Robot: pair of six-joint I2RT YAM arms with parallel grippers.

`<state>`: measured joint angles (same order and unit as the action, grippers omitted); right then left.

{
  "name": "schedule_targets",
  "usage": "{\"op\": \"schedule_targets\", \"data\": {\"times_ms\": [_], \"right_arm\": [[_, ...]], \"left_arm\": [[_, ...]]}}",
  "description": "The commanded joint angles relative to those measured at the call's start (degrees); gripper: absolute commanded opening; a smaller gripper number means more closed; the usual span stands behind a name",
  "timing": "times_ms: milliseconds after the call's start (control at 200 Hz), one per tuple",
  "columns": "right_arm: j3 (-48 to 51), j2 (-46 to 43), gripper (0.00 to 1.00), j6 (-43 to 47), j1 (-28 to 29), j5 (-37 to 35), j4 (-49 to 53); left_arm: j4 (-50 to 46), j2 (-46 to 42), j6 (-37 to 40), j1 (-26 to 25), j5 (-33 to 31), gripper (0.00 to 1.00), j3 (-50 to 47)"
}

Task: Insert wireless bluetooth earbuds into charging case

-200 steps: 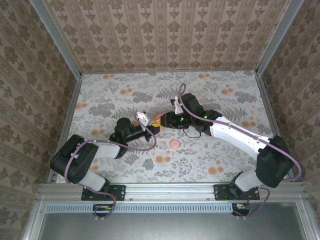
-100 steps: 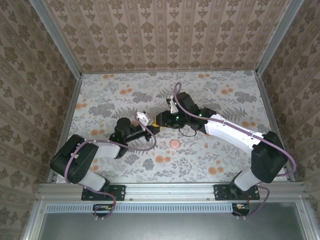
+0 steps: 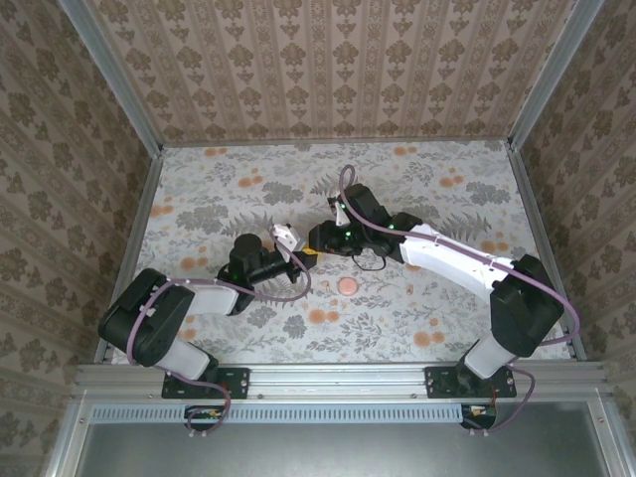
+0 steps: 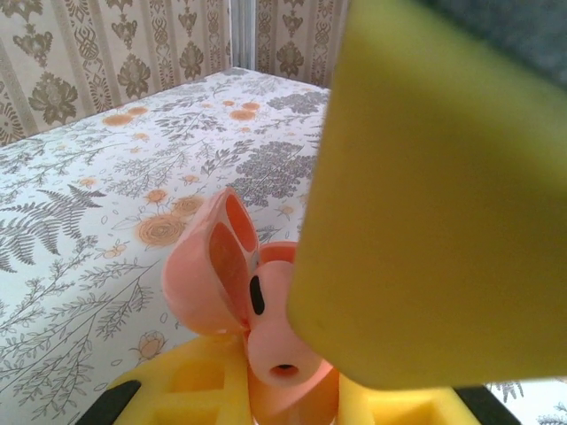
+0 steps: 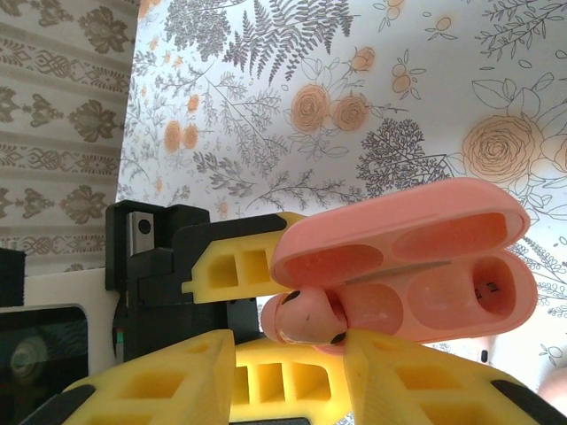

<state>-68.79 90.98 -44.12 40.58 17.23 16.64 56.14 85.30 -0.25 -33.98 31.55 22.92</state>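
Left tool (image 4: 283, 390): clenched on open charging case (image 5: 416, 248).
Right tool (image 5: 294, 352): part open around earbud (image 5: 306, 319) at case's 9 o'clock end.
Method: line up with the well, then press gently.

I'm working inside a boxed-in robot test cell, lab kit rather than a lived-in room. In the top view, bare aluminium frame rails (image 3: 338, 377) run along the bottom edge and up the corners. Flat wall panels (image 3: 338, 70) papered in a damask print close off three sides, and the tabletop (image 3: 219, 189) wears a printed floral sheet. The left arm (image 3: 159, 323) and right arm (image 3: 447, 260) are bolted at the bottom rail, with purple cables (image 3: 278, 296) looped along them.
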Motion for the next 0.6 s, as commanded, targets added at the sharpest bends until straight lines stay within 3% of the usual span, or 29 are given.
{"op": "schedule_targets", "data": {"times_ms": [0, 220, 595], "right_arm": [[-2.62, 1.84, 0.36, 0.61, 0.85, -3.11, 3.48], [-4.94, 3.12, 0.33, 3.81, 2.13, -8.02, 8.96], [-4.23, 1.44, 0.28, 6.85, 2.09, -8.21, 8.41]], "left_arm": [[0.09, -2.51, 2.13, -0.83, 1.01, 0.18, 1.36], [-1.86, -3.78, 3.14, -1.07, 0.79, 0.18, 1.52], [-1.92, -3.78, 2.85, -1.09, 1.38, 0.18, 1.52]]}}
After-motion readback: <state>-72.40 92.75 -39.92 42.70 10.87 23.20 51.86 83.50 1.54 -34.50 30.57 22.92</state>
